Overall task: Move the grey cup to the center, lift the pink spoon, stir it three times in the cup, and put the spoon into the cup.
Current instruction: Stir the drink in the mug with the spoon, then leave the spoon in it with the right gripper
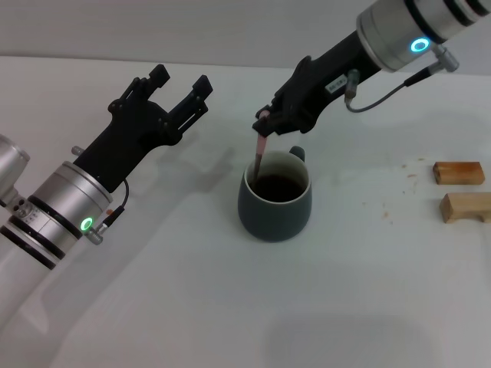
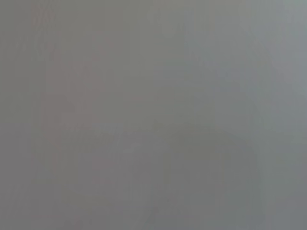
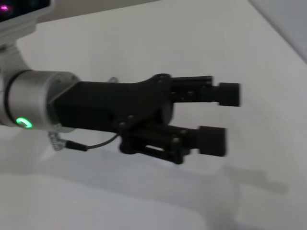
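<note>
White tabletop, rounded blue-grey ceramic mug already centred. Right gripper at twelve o'clock above it, clamped on slim pink-handled spoon, bowl sunk in brown liquid. Mid-stir, apparently; release remaining. Left gripper at ten o'clock, jaws apart, idle.

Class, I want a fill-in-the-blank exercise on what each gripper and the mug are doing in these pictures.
1. The right gripper holds the pink ____ upright.
2. Its lower end dips into the grey ____.
3. The left gripper hovers with its jaws ____, holding nothing.
4. Two ____ blocks lie on the table's right side.

Missing words: spoon; cup; open; wooden
</note>
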